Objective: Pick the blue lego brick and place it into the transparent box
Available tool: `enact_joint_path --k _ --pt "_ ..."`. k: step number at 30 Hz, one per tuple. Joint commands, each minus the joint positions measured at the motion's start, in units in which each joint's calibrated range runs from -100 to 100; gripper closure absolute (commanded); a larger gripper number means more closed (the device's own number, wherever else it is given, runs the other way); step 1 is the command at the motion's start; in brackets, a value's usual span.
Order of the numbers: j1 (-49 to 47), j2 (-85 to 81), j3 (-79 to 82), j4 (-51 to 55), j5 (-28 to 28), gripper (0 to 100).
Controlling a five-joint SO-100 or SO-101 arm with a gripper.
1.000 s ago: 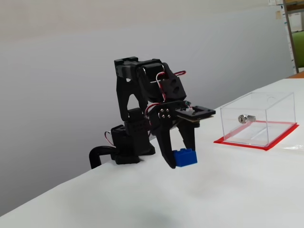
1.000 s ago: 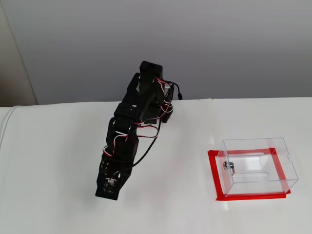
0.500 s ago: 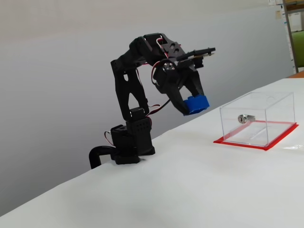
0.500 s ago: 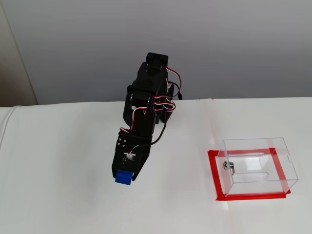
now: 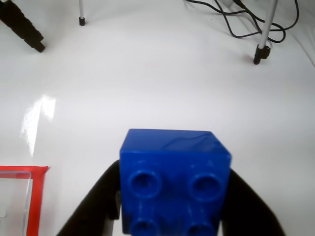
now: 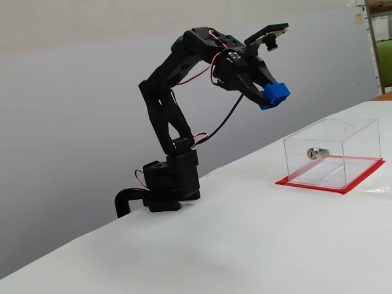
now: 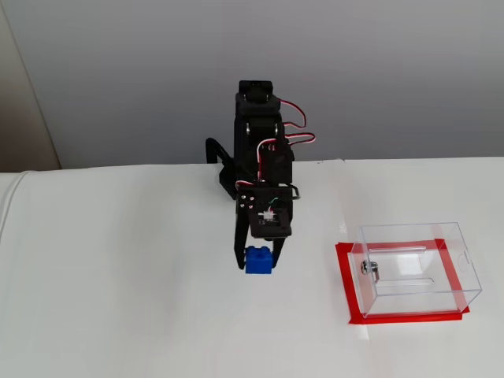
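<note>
The blue lego brick [image 5: 174, 183] fills the lower middle of the wrist view, studs toward the camera, with a black finger on each side of it. My gripper [image 6: 271, 95] is shut on the brick [image 6: 274, 95] and holds it high in the air, left of the transparent box [image 6: 334, 153]. Seen from above, the gripper [image 7: 257, 261] and brick [image 7: 257, 259] hang over the white table, left of the box [image 7: 413, 272]. The box stands on a red base sheet [image 7: 346, 287] and has a silver lock [image 6: 316, 152] on its side. Only its red corner [image 5: 22, 171] shows in the wrist view.
The arm's black base [image 6: 165, 187] sits at the table's back edge. Tripod legs [image 5: 261, 46], a black cable [image 5: 251, 22] and a black clamp [image 5: 24, 29] stand at the far side in the wrist view. A shelf [image 6: 378, 43] is at the far right.
The arm has lifted the blue brick from just above the table to high in the air and swung it toward the transparent box. The gripper has stayed shut on it.
</note>
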Motion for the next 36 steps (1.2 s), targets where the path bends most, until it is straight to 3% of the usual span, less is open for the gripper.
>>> enact_joint_path --k 1,19,27,36 --pt "-5.1 -3.0 -2.1 0.3 -0.3 98" --pt "-43.1 -3.2 -2.5 -0.5 -0.2 98" --pt "-52.4 3.4 -5.1 -7.6 -0.2 98" --pt "-57.8 16.7 -15.8 -7.1 -0.2 98"
